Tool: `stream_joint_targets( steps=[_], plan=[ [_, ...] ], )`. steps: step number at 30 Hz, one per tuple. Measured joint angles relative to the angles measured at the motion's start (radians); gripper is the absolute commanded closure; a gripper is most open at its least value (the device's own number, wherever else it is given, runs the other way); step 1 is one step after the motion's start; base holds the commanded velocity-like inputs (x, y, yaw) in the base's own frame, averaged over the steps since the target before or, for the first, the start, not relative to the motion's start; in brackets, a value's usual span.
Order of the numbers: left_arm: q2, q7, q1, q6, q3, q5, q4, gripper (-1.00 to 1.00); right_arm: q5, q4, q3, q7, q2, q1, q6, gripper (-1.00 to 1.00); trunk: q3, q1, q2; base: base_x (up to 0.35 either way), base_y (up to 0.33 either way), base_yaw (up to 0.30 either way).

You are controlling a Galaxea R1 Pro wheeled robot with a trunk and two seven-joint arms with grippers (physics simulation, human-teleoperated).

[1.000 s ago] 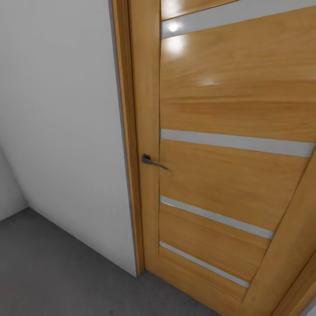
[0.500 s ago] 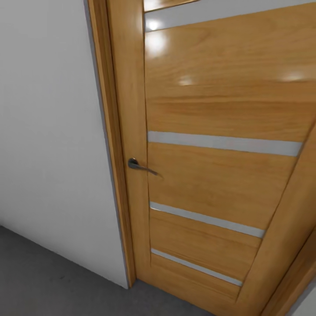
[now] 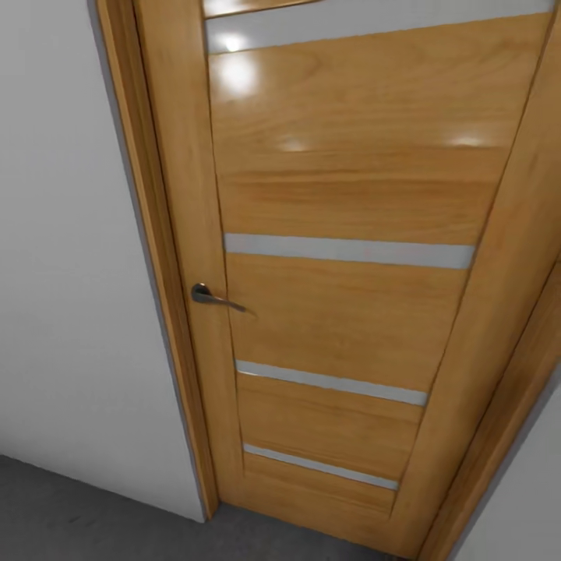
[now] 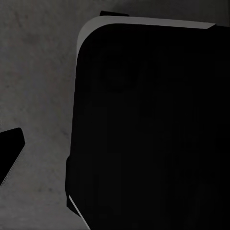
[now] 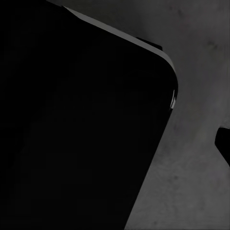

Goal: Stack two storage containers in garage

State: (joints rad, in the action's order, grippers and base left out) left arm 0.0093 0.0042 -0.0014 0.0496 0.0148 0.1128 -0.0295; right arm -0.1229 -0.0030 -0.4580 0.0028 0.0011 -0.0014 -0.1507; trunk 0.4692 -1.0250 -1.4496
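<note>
The two storage containers are out of view. In the head view I face a closed wooden door [image 3: 335, 312] with pale horizontal stripes and a dark metal handle [image 3: 210, 297], set in a white-grey garage wall [image 3: 70, 296]. The dark grey floor [image 3: 78, 518] shows below it. In each wrist view a large black rounded body [image 4: 148, 129] [image 5: 81, 124] hangs over the speckled floor [image 4: 38, 86] [image 5: 196, 191]. A small black tip pokes in at the edge of each wrist view, and the jaws' state is not readable.
The door frame [image 3: 148, 257] runs down the left of the door, with another wood edge [image 3: 506, 405] at the right. A strip of pale wall [image 3: 522, 499] shows at the lower right corner.
The whole head picture has shifted left and more of the door shows, so the camera has turned right toward the door. The door and handle themselves have not moved.
</note>
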Motion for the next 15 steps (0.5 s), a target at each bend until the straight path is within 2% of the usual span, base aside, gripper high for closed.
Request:
stream_joint_targets(
  steps=[3, 9, 15],
  plan=[
    [0.000, 0.000, 0.000, 0.000, 0.000, 0.000, 0.000, -1.00, 0.000, 0.000, 0.000, 0.000, 0.000, 0.000, 0.000, -1.00, 0.000, 0.000, 0.000, 0.018, 0.016, -0.254],
    [0.000, -0.001, 0.000, 0.000, 0.000, 0.000, 0.000, -1.00, 0.000, 0.000, 0.000, 0.000, 0.000, 0.000, 0.000, -1.00, 0.000, 0.000, 0.000, 0.209, 0.186, -0.254],
    [0.000, -0.001, 0.000, 0.000, 0.000, 0.000, 0.000, -1.00, 0.000, 0.000, 0.000, 0.000, 0.000, 0.000, 0.000, -1.00, 0.000, 0.000, 0.000, 0.040, 0.035, -0.254]
  ],
)
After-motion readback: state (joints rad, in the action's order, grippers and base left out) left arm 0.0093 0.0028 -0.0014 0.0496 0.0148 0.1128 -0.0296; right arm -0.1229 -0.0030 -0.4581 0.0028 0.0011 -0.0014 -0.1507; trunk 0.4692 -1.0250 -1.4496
